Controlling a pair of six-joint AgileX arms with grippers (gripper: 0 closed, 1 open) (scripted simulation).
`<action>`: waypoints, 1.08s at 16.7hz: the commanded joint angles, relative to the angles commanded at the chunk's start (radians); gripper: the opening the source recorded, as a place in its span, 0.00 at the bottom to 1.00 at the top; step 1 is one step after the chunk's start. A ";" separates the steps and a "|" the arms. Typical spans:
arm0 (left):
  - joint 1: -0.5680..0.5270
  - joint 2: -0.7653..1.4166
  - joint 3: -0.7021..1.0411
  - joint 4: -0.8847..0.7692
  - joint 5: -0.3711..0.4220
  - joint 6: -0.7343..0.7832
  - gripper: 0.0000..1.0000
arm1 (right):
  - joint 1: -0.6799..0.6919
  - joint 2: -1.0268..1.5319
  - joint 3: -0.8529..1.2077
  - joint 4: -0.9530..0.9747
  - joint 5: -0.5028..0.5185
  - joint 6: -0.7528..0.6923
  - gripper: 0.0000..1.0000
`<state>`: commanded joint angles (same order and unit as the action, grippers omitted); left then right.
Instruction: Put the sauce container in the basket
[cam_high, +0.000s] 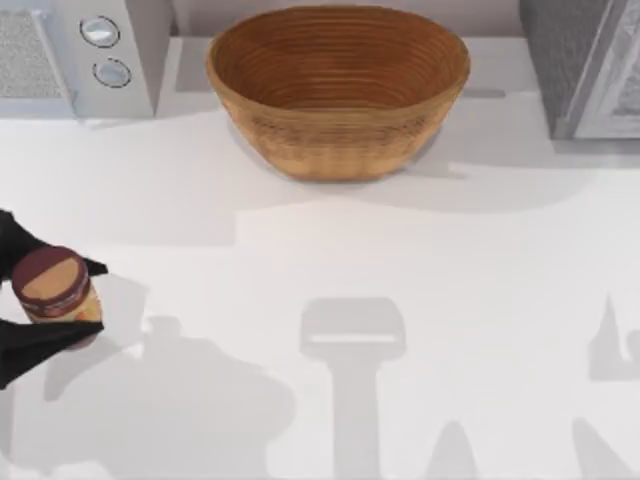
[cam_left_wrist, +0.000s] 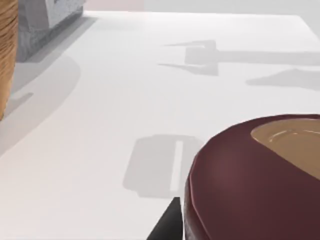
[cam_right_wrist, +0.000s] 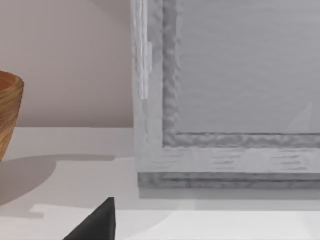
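My left gripper (cam_high: 40, 310) is squeezing the sauce container (cam_high: 56, 284) at the near left of the white table (cam_high: 420, 290). I think the carry is starting: next I must lift it and go far and right to the basket (cam_high: 338, 88). My right arm is parked; I cannot tell its grip. 2 grey boxes stand by the far wall.

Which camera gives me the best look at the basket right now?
The top view: the whole basket with its ribbed inside, at the table's far edge. The left wrist and right wrist views each catch just a slice of its woven wall.
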<state>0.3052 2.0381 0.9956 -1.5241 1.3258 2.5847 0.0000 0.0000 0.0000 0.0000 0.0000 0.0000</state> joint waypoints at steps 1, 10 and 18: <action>-0.009 0.001 0.010 0.041 -0.017 -0.041 0.00 | 0.000 0.000 0.000 0.000 0.000 0.000 1.00; -0.152 -0.066 0.159 0.830 -0.342 -0.862 0.00 | 0.000 0.000 0.000 0.000 0.000 0.000 1.00; -0.369 -0.140 0.289 1.581 -0.676 -1.850 0.00 | 0.000 0.000 0.000 0.000 0.000 0.000 1.00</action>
<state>-0.0642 1.8984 1.2846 0.0574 0.6501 0.7346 0.0000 0.0000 0.0000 0.0000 0.0000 0.0000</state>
